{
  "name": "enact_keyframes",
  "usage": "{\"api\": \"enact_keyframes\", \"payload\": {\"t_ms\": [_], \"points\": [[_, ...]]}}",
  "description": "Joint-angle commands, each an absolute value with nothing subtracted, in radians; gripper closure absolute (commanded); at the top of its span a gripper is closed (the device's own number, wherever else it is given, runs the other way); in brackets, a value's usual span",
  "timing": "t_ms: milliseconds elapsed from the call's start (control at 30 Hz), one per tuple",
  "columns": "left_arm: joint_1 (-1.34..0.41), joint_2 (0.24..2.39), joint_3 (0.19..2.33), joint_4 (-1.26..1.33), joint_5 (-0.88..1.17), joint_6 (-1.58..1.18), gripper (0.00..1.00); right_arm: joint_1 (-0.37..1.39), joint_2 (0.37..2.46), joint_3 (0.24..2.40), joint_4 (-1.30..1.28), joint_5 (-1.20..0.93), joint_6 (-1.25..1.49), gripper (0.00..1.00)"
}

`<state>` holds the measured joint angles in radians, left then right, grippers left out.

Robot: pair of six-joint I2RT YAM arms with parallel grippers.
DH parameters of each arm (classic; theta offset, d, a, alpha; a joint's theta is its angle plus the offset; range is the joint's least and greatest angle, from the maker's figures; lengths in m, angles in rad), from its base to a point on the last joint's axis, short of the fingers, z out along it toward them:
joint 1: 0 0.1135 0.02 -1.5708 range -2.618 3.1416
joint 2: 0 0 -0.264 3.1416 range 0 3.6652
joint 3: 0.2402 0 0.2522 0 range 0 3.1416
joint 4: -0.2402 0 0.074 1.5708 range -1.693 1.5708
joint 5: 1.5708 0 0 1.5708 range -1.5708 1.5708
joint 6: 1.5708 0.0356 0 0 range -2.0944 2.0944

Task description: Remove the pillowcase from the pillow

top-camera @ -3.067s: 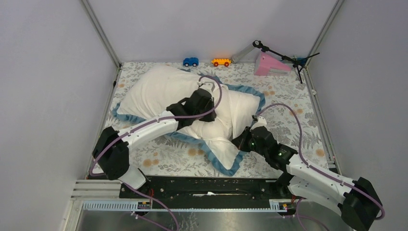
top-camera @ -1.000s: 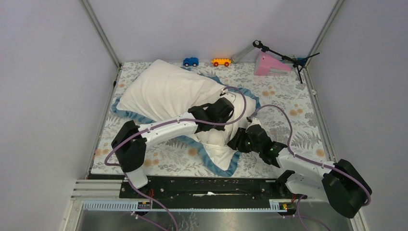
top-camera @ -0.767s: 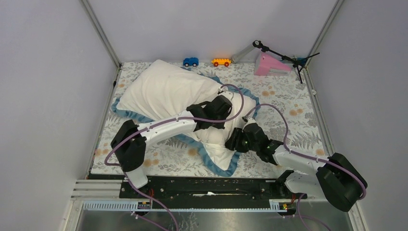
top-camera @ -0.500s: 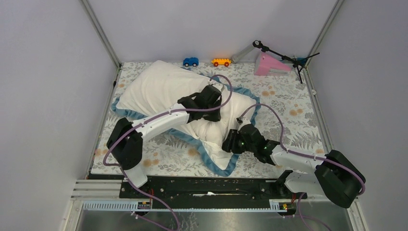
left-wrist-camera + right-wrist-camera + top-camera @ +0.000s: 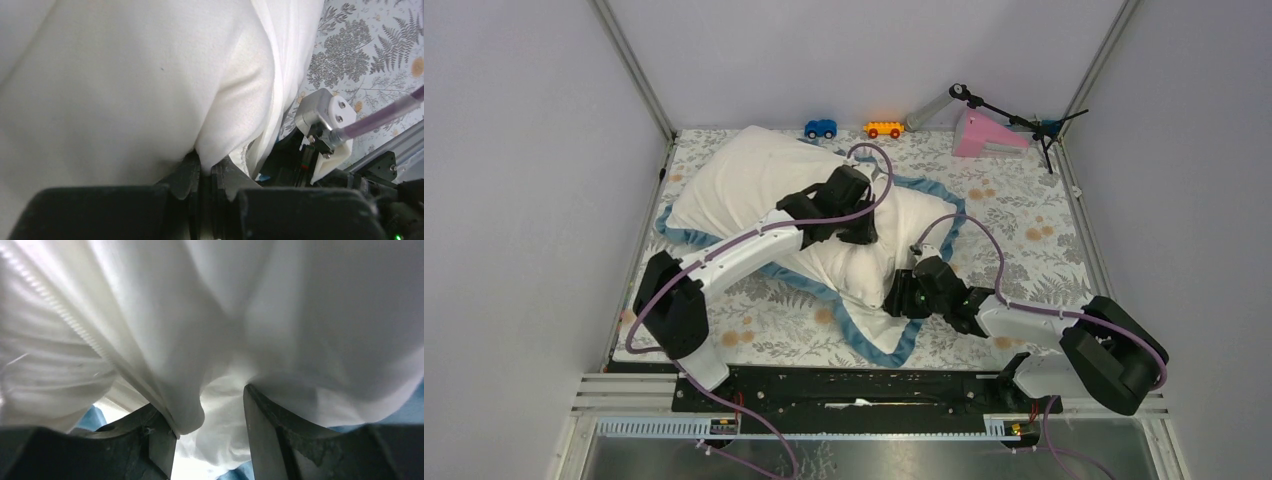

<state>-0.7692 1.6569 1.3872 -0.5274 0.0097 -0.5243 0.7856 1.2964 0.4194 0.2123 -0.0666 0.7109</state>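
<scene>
Pillowcase (image 5: 912, 222) lies mid-desk, white face up, its blue edging trailing to 5 o'clock. Pillow (image 5: 749, 185) still fills it toward 10 o'clock on the desk (image 5: 1034, 225). Only the left wrist view shows the left gripper (image 5: 207, 167) pinched tight on a fold of pillow. The right wrist view shows the right gripper (image 5: 207, 402) with jaws parted and pillowcase cloth sagging between them. The overhead view hides both.
</scene>
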Motion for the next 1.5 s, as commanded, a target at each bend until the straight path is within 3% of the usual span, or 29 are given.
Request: {"api": "enact_keyframes", "payload": {"t_ms": [0, 233, 400, 600, 767, 867, 967, 1133, 1467], "points": [[-0.703, 1.518, 1.428, -0.421, -0.115, -0.495, 1.00, 0.812, 1.294, 0.444, 0.017, 0.020, 0.648, 0.44], [-0.704, 1.389, 1.292, -0.463, -0.038, -0.469, 1.00, 0.767, 1.144, 0.556, -0.072, 0.179, 0.520, 0.39], [-0.704, 1.338, 1.214, -0.477, -0.013, -0.456, 1.00, 0.765, 1.051, 0.625, -0.051, 0.159, 0.351, 0.30], [-0.710, 1.330, 1.182, -0.469, 0.063, -0.465, 1.00, 0.766, 1.140, 0.800, -0.170, 0.284, 0.291, 0.29], [-0.724, 1.322, 1.182, -0.482, 0.058, -0.458, 1.00, 0.767, 1.182, 0.841, -0.180, 0.477, 0.324, 0.41], [-0.723, 1.306, 1.186, -0.507, 0.022, -0.454, 1.00, 0.755, 1.199, 0.830, -0.179, 0.634, 0.355, 0.59], [-0.724, 1.282, 1.183, -0.528, 0.005, -0.451, 1.00, 0.677, 1.212, 0.808, -0.170, 0.639, 0.396, 0.71], [-0.724, 1.237, 1.171, -0.549, 0.004, -0.447, 1.00, 0.507, 1.208, 0.754, -0.097, 0.513, 0.442, 0.79], [-0.726, 1.155, 1.146, -0.577, 0.098, -0.411, 1.00, 0.303, 1.290, 0.800, -0.052, 0.178, 0.489, 0.81]]}}
